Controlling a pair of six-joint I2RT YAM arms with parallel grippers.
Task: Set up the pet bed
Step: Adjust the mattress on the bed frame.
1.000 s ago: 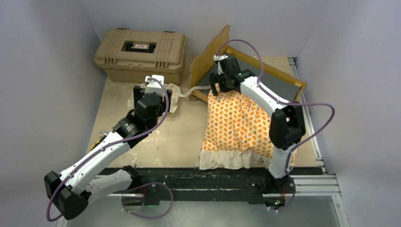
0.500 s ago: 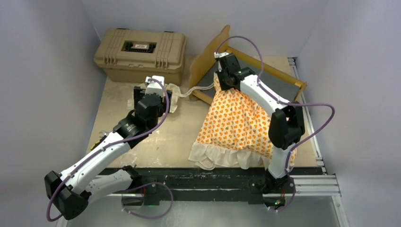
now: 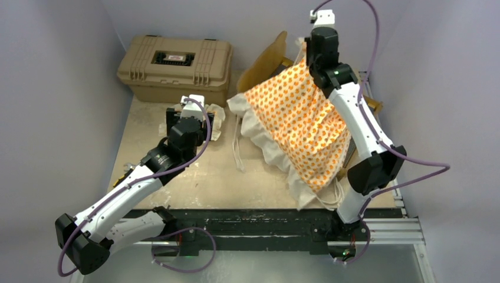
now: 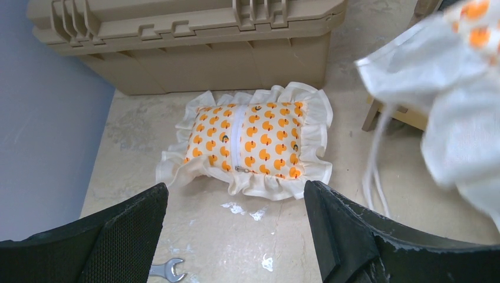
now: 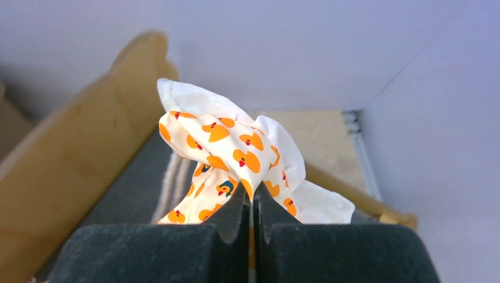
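The orange-patterned mattress cushion (image 3: 295, 118) hangs tilted in the air over the wooden bed frame (image 3: 265, 62). My right gripper (image 3: 311, 59) is raised high at the back and shut on its far corner. The right wrist view shows the shut right gripper (image 5: 252, 203) pinching a bunch of patterned mattress fabric (image 5: 236, 147) above the grey base (image 5: 130, 177) and beside the headboard (image 5: 76, 159). The small matching pillow (image 4: 250, 144) lies flat on the table in front of the hard case. My left gripper (image 4: 234, 194) hovers open just short of the pillow (image 3: 217, 118), touching nothing.
A tan hard case (image 3: 174, 68) stands at the back left, right behind the pillow. A small wrench (image 4: 165, 270) lies on the table to the left of the left forearm. White tie strings (image 3: 239, 147) dangle from the mattress ruffle. Purple walls enclose the table.
The right gripper shut on the mattress's far corner and lifted it up and back; the mattress left the table and now hangs slanted. The left arm has not moved.
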